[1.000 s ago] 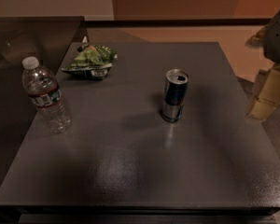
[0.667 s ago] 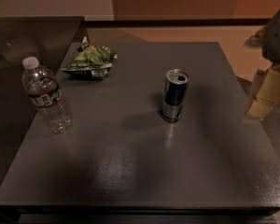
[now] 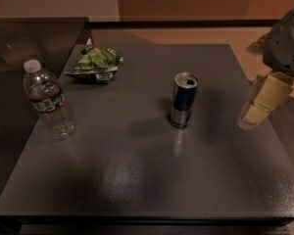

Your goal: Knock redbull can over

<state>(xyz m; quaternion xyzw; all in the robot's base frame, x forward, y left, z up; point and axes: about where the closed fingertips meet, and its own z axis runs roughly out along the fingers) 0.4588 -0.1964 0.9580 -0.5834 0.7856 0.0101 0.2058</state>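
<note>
The redbull can [image 3: 183,101] stands upright near the middle of the dark grey table [image 3: 137,180]. It has a dark blue and silver body and a silver pull-tab top. My gripper [image 3: 258,109] hangs at the right edge of the view, over the table's right side. It is to the right of the can at about the can's height, with a clear gap between them. It holds nothing.
A clear plastic water bottle [image 3: 48,101] with a white cap stands at the table's left side. A green snack bag [image 3: 94,63] lies at the back left. A darker counter [image 3: 34,38] adjoins the table at the far left.
My gripper has moved a little to the left, toward the can. The can, bottle and bag have not moved.
</note>
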